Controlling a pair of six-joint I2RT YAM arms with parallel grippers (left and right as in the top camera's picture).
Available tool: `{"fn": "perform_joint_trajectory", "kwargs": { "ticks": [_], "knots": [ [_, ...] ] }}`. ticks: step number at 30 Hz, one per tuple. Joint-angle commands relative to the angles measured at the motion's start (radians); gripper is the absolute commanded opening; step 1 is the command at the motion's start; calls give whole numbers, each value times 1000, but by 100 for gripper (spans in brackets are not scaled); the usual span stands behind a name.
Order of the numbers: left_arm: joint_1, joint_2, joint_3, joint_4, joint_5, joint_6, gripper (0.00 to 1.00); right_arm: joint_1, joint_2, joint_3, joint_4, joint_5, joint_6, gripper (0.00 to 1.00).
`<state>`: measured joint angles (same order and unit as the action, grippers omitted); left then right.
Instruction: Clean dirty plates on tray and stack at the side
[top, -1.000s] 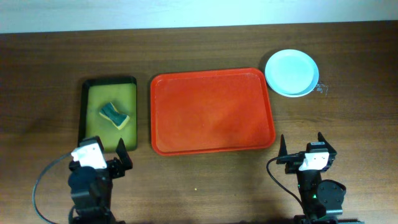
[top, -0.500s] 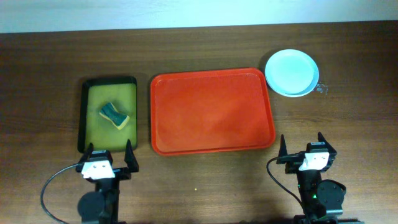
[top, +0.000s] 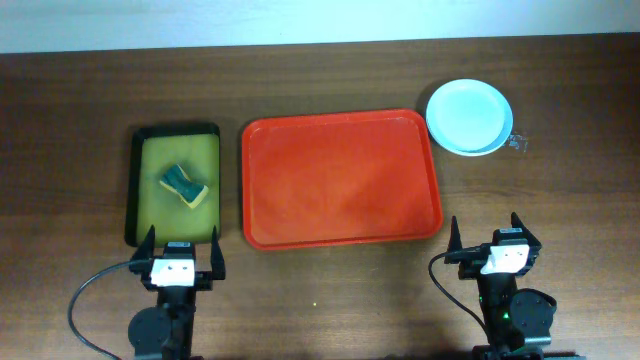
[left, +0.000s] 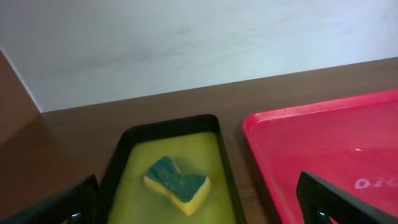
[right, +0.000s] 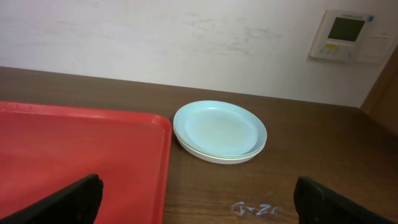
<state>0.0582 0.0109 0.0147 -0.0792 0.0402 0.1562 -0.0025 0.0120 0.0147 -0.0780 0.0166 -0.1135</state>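
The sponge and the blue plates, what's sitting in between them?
The big red tray lies between the sponge and the stacked plates. The overhead view shows it.

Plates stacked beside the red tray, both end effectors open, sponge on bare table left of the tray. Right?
One error: the sponge is not on the bare table; it lies in the small yellow-green tray left of the red tray, per the overhead view. The rest holds: plates stacked beside the red tray, left end effector and right end effector open.
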Motion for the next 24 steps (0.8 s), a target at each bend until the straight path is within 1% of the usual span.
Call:
{"fn": "perform_joint_trajectory", "kwargs": {
  "ticks": [1,2,6,7,9,10,13,17,21,24],
  "knots": [
    [-3,-6,-6,4,-153,-170,99,-6,-8,-9,-3,-5,-6,99],
    [-3,-6,-6,6,-171,-212,99,-6,-9,-9,-3,-5,-6,99],
    [-3,-6,-6,6,-180,-233,99,-6,-8,-9,-3,-6,-6,99],
    [-3,-6,-6,7,-199,-272,99,-6,-8,-9,-3,-5,-6,99],
    [-3,-6,-6,8,-206,-290,99,-6,-8,-9,-3,-5,-6,99],
    [-3,-6,-6,8,-201,-285,99,-6,-8,-9,-3,-5,-6,99],
    [-3,-6,-6,3,-167,-219,99,-6,-8,-9,-3,-5,-6,99],
    [-3,-6,-6,3,-163,-214,99,-6,-8,-9,-3,-6,-6,99],
    [-3,-6,-6,-1,-142,-154,99,-6,-8,-9,-3,-5,-6,99],
    [-3,-6,-6,-1,-141,-151,99,-6,-8,-9,-3,-5,-6,99]
  ]
}}
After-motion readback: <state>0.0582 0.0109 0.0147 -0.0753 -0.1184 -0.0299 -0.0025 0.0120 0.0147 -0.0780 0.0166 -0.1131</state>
